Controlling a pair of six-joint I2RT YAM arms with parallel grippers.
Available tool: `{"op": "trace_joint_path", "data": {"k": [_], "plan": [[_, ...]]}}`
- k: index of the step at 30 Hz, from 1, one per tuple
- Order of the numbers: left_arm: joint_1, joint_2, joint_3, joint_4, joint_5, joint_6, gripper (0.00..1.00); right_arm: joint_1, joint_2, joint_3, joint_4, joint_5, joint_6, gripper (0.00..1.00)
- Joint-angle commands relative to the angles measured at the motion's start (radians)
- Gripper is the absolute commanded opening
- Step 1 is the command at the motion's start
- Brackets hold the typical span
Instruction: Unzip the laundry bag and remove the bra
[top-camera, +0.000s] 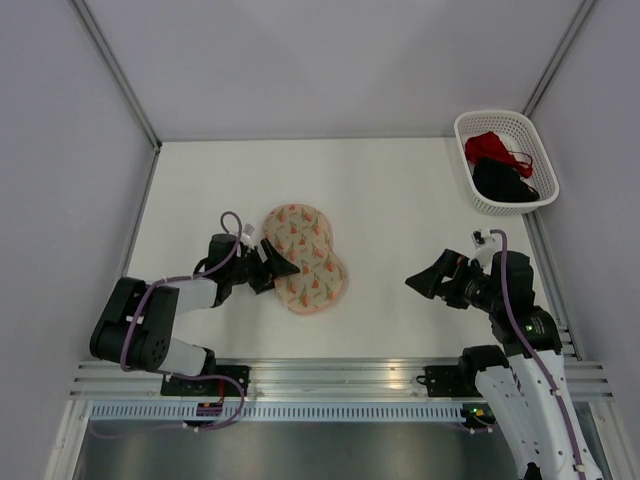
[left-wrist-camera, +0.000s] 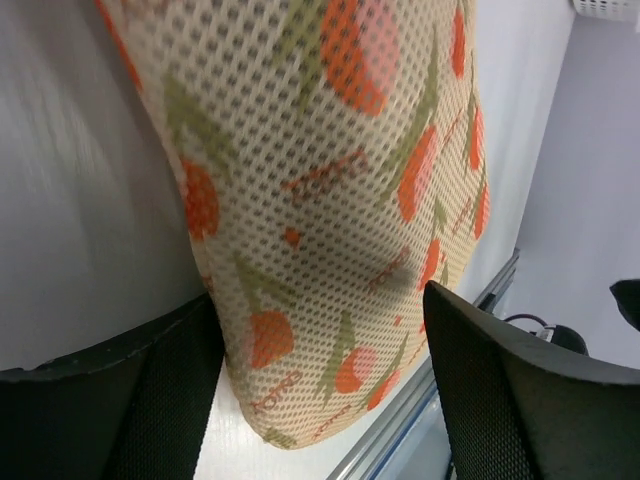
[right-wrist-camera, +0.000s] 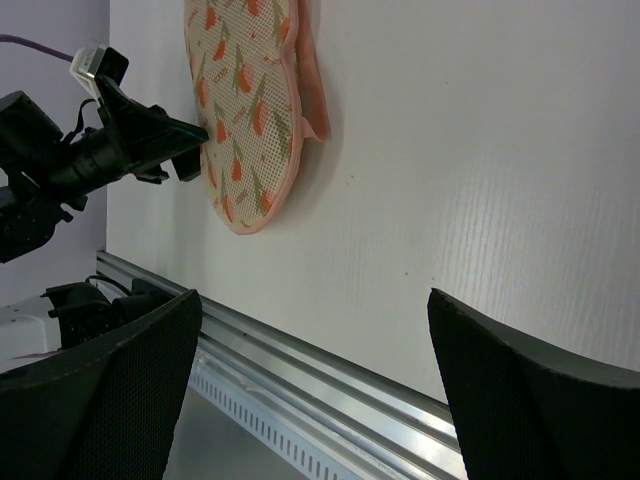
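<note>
Barely begun: laundry bag (top-camera: 306, 258) lies flat and looks closed on the worktop (top-camera: 400, 200), left of centre. Left hand (top-camera: 280, 268) is spread, fingers astride the bag's edge, not pinching. Right hand (top-camera: 425, 275) is spread, well apart. Unzipping and bra removal are both left.

Laundry bag (top-camera: 307, 258) centre-left — basket (top-camera: 495, 114) back right corner.

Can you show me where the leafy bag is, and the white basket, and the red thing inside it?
laundry bag (top-camera: 307, 258), top external view, middle of its printed top.
white basket (top-camera: 505, 207), top external view, its near lattice wall.
red garment (top-camera: 486, 148), top external view, bunched red cloth inside the basket.
</note>
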Motion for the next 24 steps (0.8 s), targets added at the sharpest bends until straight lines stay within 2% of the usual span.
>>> {"op": "trace_joint_path", "data": {"k": [1, 2, 3, 5, 6, 8, 13, 17, 18, 20, 22, 23, 24], "plan": [[-0.014, 0.037, -0.151, 0.067, -0.007, -0.038, 0.82, 0.002, -0.005, -0.019, 0.004, 0.016, 0.003, 0.98], [-0.017, 0.042, -0.163, 0.108, -0.006, -0.042, 0.78, 0.003, -0.007, -0.022, 0.004, 0.016, 0.004, 0.98], [-0.020, 0.050, -0.174, 0.130, -0.003, -0.047, 0.65, 0.002, -0.004, -0.025, 0.010, 0.016, 0.009, 0.98], [-0.026, 0.088, -0.194, 0.186, 0.022, -0.068, 0.48, 0.003, -0.004, -0.028, 0.015, 0.016, 0.014, 0.98], [-0.029, 0.105, -0.195, 0.241, 0.034, -0.079, 0.28, 0.003, -0.004, -0.031, 0.017, 0.016, 0.015, 0.98], [-0.048, 0.157, -0.182, 0.291, 0.062, -0.123, 0.02, 0.002, -0.004, -0.033, 0.018, 0.016, 0.020, 0.98], [-0.137, 0.189, -0.133, 0.461, 0.048, -0.281, 0.02, 0.003, -0.028, -0.038, 0.021, 0.004, 0.021, 0.98], [-0.264, 0.122, -0.061, 0.403, -0.102, -0.410, 0.02, 0.003, -0.063, -0.042, 0.078, -0.088, 0.029, 0.92], [-0.284, 0.099, -0.039, 0.359, -0.140, -0.433, 0.02, 0.002, -0.077, -0.039, 0.098, -0.111, 0.031, 0.87], [-0.333, 0.022, 0.050, 0.150, -0.266, -0.499, 0.02, 0.003, -0.083, -0.028, 0.103, -0.119, 0.024, 0.79], [-0.364, -0.050, 0.170, -0.049, -0.414, -0.558, 0.02, 0.003, -0.080, -0.010, 0.096, -0.122, 0.002, 0.76], [-0.390, -0.067, 0.211, -0.218, -0.459, -0.579, 0.02, 0.002, -0.076, -0.004, 0.095, -0.125, -0.006, 0.74], [-0.399, -0.079, 0.244, -0.273, -0.496, -0.625, 0.02, 0.002, -0.068, 0.004, 0.095, -0.132, -0.014, 0.73]]}}
